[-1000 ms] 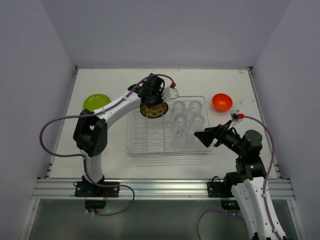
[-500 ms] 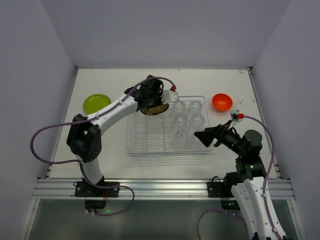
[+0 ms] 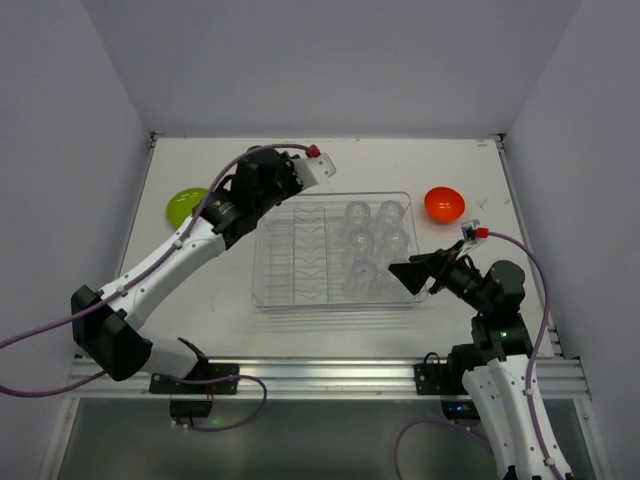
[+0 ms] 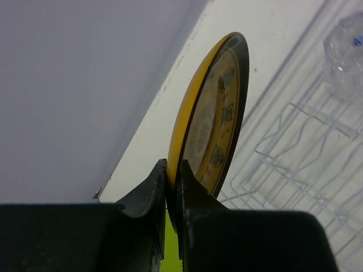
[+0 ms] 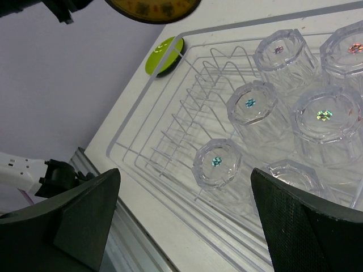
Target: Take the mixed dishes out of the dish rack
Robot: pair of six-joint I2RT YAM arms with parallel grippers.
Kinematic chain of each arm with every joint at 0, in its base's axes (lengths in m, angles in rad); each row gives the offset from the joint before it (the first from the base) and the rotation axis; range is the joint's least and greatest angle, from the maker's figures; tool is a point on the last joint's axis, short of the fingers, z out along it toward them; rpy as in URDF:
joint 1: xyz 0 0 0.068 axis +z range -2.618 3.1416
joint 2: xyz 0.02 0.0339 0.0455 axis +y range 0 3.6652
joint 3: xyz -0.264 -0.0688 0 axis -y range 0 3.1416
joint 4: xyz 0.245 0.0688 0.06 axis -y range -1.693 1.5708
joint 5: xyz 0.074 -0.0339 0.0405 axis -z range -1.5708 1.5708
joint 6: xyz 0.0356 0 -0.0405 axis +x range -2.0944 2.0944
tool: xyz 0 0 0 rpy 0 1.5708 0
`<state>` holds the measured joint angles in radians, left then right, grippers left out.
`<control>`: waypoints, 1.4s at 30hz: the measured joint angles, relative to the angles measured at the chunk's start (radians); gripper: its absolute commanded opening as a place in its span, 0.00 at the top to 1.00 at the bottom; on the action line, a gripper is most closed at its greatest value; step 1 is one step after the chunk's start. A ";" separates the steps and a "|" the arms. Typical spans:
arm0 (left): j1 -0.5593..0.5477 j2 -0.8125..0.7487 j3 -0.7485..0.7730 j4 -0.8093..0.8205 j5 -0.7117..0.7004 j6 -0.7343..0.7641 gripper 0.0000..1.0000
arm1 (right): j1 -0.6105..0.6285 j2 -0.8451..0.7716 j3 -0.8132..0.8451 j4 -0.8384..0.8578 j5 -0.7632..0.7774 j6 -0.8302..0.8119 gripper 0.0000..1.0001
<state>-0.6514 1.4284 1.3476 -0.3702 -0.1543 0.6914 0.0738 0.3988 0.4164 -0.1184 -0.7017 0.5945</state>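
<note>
My left gripper (image 3: 262,190) is shut on the rim of the yellow plate with the dark rim (image 4: 212,124) and holds it edge-up in the air, above the far left corner of the clear dish rack (image 3: 300,262). The plate also shows at the top of the right wrist view (image 5: 153,8); in the top view my wrist hides it. Several clear glass cups (image 3: 372,238) stand upside down in the rack's right half (image 5: 249,105). The orange bowl (image 3: 444,203) sits on the table right of the rack. My right gripper (image 3: 410,275) is open and empty by the rack's right wall.
A lime green dish (image 3: 185,205) lies on the table left of the rack, below the held plate (image 5: 167,54). The rack's left half holds only bare wire slots (image 4: 295,141). White walls close in the table at the back and both sides.
My left arm has lifted the yellow plate out of the rack's slots and carried it up and to the left. The right arm has not moved.
</note>
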 measured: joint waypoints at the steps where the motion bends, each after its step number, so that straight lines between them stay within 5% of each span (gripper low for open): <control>1: 0.010 -0.026 -0.013 0.031 -0.019 -0.042 1.00 | 0.000 -0.002 0.000 0.000 0.000 0.000 0.01; 4: 0.108 -0.064 -0.011 0.120 -0.068 -0.219 1.00 | 0.000 -0.003 0.000 0.000 0.000 0.000 0.01; 8: 0.392 -0.068 -0.004 0.183 -0.143 -0.561 1.00 | 0.000 -0.005 0.000 0.000 0.001 0.000 0.01; 12: 0.747 -0.063 -0.072 0.212 -0.076 -0.930 1.00 | 0.000 -0.009 -0.002 0.001 0.002 0.000 0.01; 15: 0.906 -0.025 -0.161 0.236 -0.008 -1.138 1.00 | 0.000 -0.009 -0.006 0.001 0.002 0.000 0.01; 25: 1.086 0.209 -0.291 0.250 0.269 -1.481 1.00 | 0.000 -0.016 -0.011 0.001 0.003 0.000 0.01; 42: 1.107 0.261 -0.312 0.324 0.409 -1.491 0.91 | 0.000 -0.014 -0.011 0.001 0.002 0.000 0.01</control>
<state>0.4561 1.6890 1.0351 -0.0460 0.2543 -0.7994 0.0738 0.3847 0.4053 -0.1177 -0.6994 0.5945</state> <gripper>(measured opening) 0.097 0.990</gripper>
